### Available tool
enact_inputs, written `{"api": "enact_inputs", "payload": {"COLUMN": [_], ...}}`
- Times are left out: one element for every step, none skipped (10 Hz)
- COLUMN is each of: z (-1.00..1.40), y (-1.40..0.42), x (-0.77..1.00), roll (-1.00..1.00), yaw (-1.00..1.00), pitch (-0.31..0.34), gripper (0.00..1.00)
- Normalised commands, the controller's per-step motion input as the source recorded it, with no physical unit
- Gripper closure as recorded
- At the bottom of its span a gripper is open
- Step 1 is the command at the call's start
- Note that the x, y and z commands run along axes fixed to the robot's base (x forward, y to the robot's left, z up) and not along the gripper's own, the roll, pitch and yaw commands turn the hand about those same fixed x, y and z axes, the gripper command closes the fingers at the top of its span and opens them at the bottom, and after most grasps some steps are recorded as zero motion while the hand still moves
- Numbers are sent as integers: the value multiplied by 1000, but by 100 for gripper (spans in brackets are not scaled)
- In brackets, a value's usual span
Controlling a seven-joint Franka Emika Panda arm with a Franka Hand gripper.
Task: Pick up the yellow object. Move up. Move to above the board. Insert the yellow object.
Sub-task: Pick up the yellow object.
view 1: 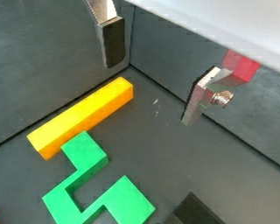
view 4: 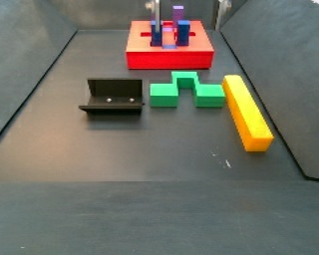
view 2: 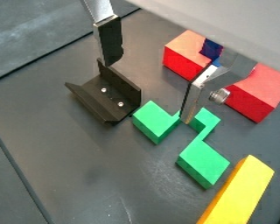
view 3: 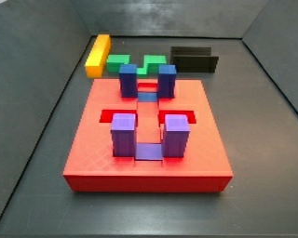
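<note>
The yellow object [view 4: 246,112] is a long yellow-orange bar lying flat on the dark floor, next to the green notched block [view 4: 186,92]. It also shows in both wrist views [view 1: 81,119] [view 2: 238,198] and in a side view [view 3: 98,54]. The board [view 3: 145,149] is a red slab with purple and blue posts [view 4: 169,48]; a corner of it shows in a wrist view [view 2: 187,54]. My gripper [view 1: 154,74] [view 2: 154,68] is open and empty. It hangs above the floor, by the green notched block, between the bar and the fixture. It touches nothing.
The green notched block [view 1: 94,191] [view 2: 181,138] lies between the bar and the fixture [view 2: 105,98] [view 4: 112,98]. The fixture also shows at the back of a side view [view 3: 194,59]. Dark walls close in the floor on all sides.
</note>
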Motion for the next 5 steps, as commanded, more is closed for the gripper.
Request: {"api": "enact_inputs", "payload": {"z": [-194,0,40,14,0], "y": [-74,-131,-94,-71,0], "x": [-37,-329,-560,-623,-723], "roll": [31,49,0,-30,-43], "yaw": [-51,-186,-240,-274,-257], "pitch": [-116,-124,-203,-269,-304], "gripper": [0,0,0,0,0]}}
